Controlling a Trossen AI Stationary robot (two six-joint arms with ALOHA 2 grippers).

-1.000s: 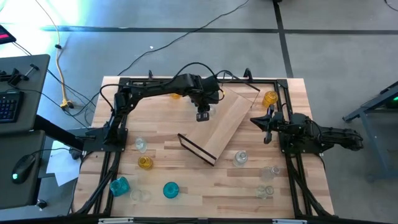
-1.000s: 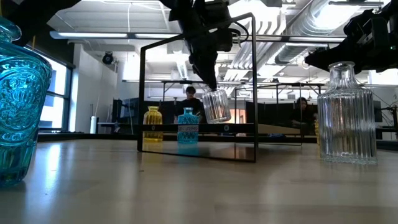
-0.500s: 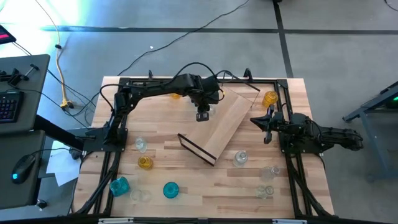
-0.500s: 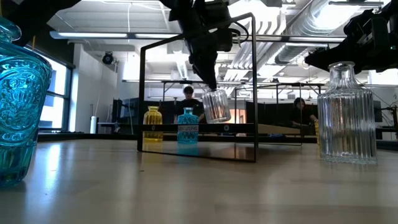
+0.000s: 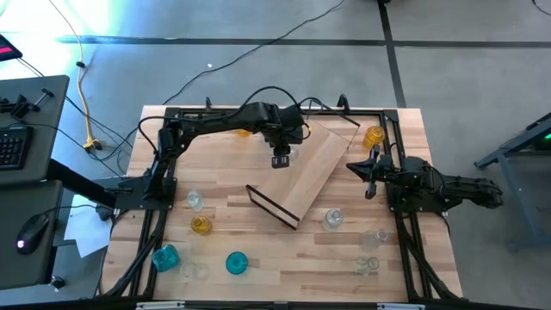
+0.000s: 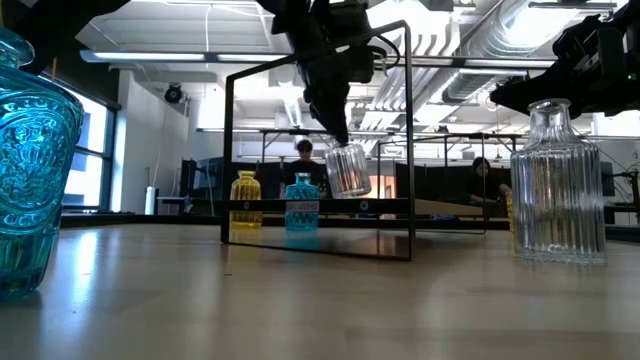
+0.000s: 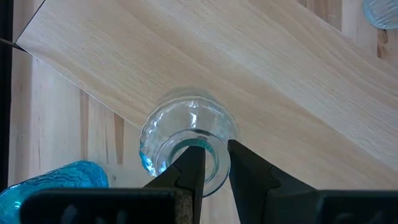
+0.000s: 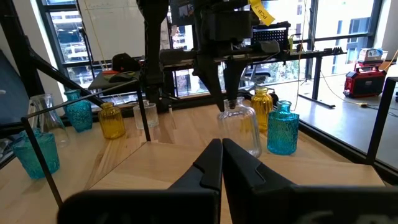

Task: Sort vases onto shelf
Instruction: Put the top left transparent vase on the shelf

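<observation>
left gripper pinches clear vase by its rim, seemingly just above shelf | glass: slick, fragile | right gripper closed, empty, beside shelf

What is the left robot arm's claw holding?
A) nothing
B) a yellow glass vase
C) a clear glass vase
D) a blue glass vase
C: the left claw pinches the neck of a small clear glass vase above the long light-wood shelf board, also seen in the low view.
</observation>
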